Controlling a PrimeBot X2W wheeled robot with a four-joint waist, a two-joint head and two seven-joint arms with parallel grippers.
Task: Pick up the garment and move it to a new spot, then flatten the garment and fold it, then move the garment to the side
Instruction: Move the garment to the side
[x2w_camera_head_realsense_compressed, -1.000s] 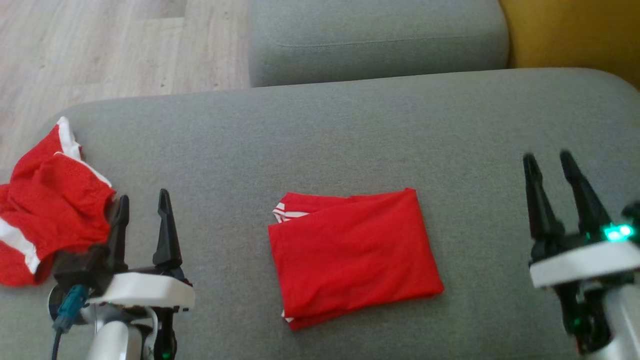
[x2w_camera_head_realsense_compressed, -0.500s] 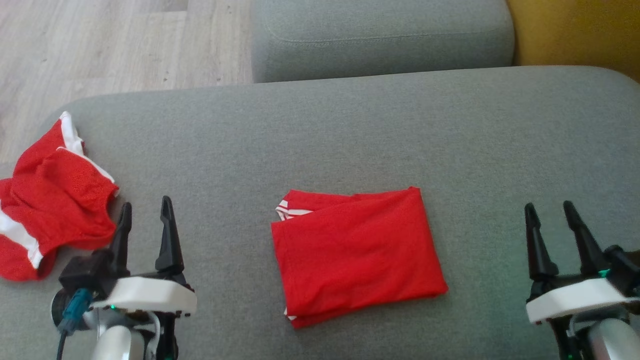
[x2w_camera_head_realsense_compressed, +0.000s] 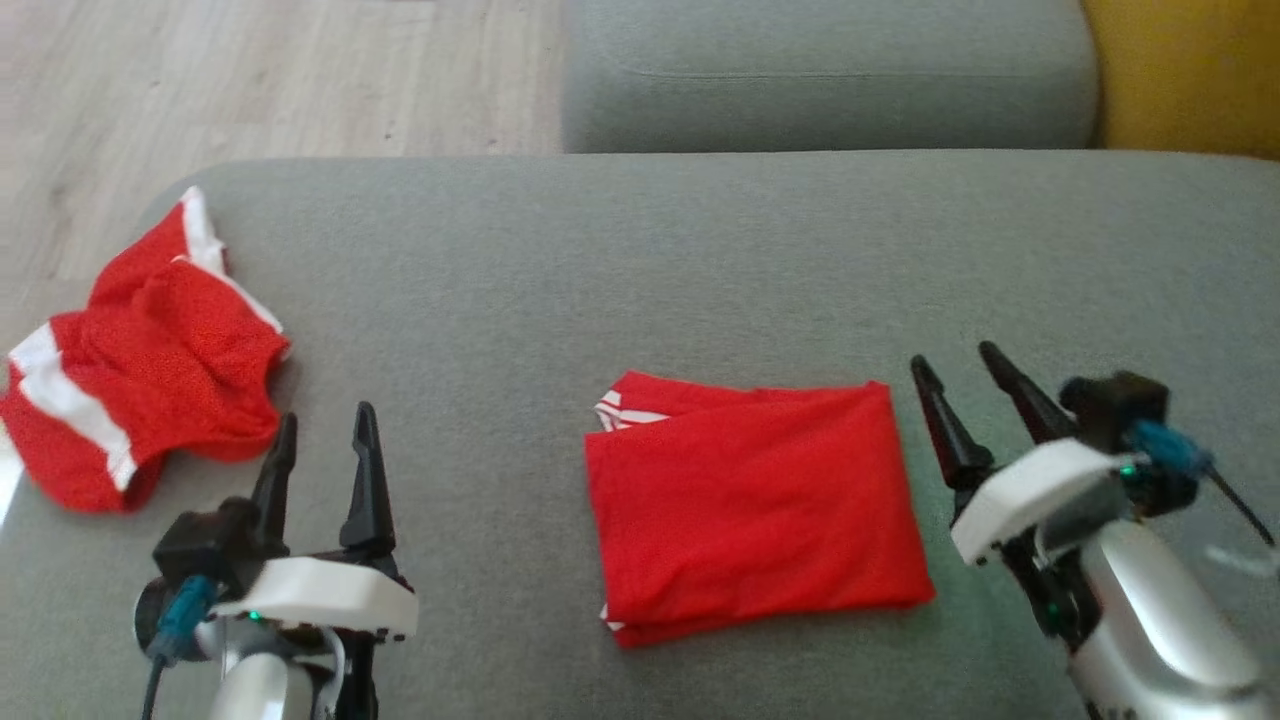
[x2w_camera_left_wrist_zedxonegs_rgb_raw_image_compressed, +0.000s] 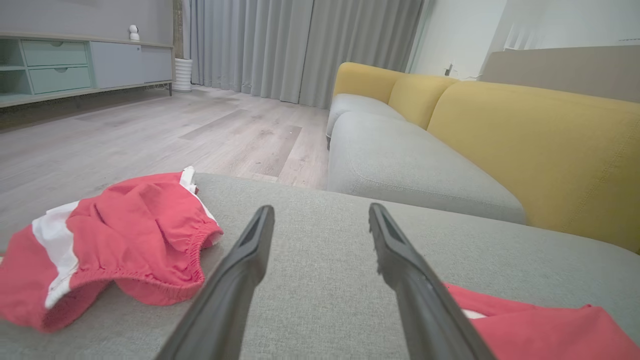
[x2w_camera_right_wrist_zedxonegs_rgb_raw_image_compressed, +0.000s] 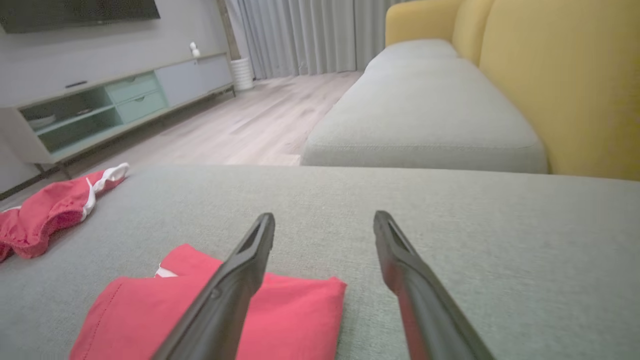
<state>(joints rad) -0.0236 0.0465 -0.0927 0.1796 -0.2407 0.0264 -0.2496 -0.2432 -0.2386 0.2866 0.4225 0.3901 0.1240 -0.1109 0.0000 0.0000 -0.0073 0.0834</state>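
The garment (x2w_camera_head_realsense_compressed: 755, 510) is lying folded into a red rectangle near the middle of the cushion (x2w_camera_head_realsense_compressed: 640, 260), between the two grippers and touching neither. The left gripper (x2w_camera_head_realsense_compressed: 326, 415) is hovering well to its left, fingers spread and holding nothing. The right gripper (x2w_camera_head_realsense_compressed: 951, 355) is sitting just beside the garment's right edge, fingers likewise spread and empty.

Judging by this, only the move to the side is remaining. The danger is lying in the grab: a pinch catching only the top layer could be peeling the fold open as the arm is lifting, and a one-sided drag across the cushion could be bunching the stack. How the layers are stacking at that right edge is hard to tell from the right wrist view.

The shorts (x2w_camera_head_realsense_compressed: 150, 380) are lying crumpled at the cushion's left end, close to its edge. Setting the garment down there is risking a tangle, or nudging them onto the floor (x2w_camera_head_realsense_compressed: 250, 80).
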